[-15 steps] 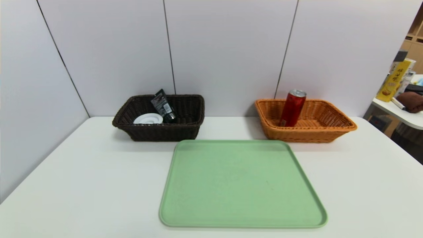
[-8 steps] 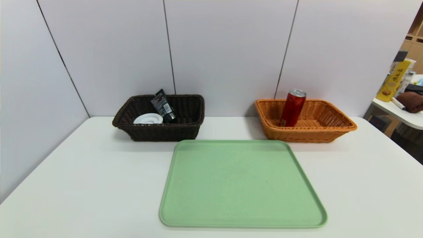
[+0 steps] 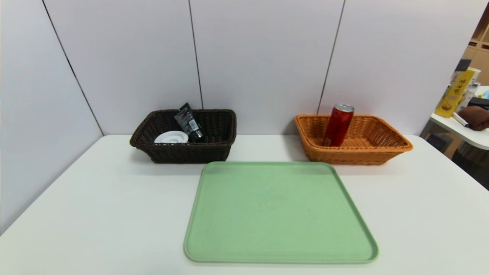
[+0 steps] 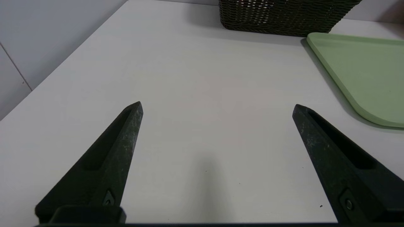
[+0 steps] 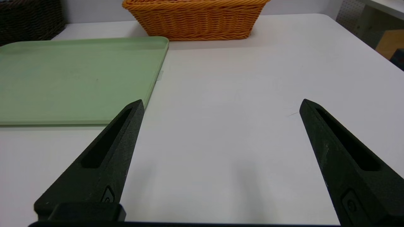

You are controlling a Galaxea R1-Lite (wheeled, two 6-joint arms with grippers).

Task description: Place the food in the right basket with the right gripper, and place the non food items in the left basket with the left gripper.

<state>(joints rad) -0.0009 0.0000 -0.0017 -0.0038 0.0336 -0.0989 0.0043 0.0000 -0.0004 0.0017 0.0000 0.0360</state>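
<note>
Nearest: both grippers, parked over the near part of the white table (image 3: 114, 214), out of the head view. Left gripper (image 4: 217, 105): fingers spread wide, nothing between them, bare tabletop beyond. It's on the left side, with the green tray (image 3: 280, 214) off to its right. Right gripper (image 5: 222, 101): same state, fingers wide apart, holding nothing, over the table on the tray's right side.

Next out: the tray. Flat on the table, roughly central, bare, rounded corners, raised rim. A few faint marks on its surface.

Past the tray's far edge, two wicker baskets, well apart, both near the back wall (image 3: 263, 57).

Left basket (image 3: 189, 152): dark brown, near the tray's far left corner. Two non-food items inside. White disc (image 3: 171, 137) toward the basket's left, partly hidden by the front rim. Black tube (image 3: 189, 122) just beside it on the right, leaning, cap end down, tail end poking above the back rim.

Right basket (image 3: 355, 156): orange-tan, near the tray's far right corner. Red can (image 3: 338, 125) inside, left of the basket's middle, tilted with its top to the right. Silver top up, above the back rim; lower end hidden behind the front rim.

Back: white wall panels with thin dark seams. Off to the far right, a separate white side table (image 3: 464, 131) with a yellow box (image 3: 457, 93) and a brown item (image 3: 475, 117) on it.
</note>
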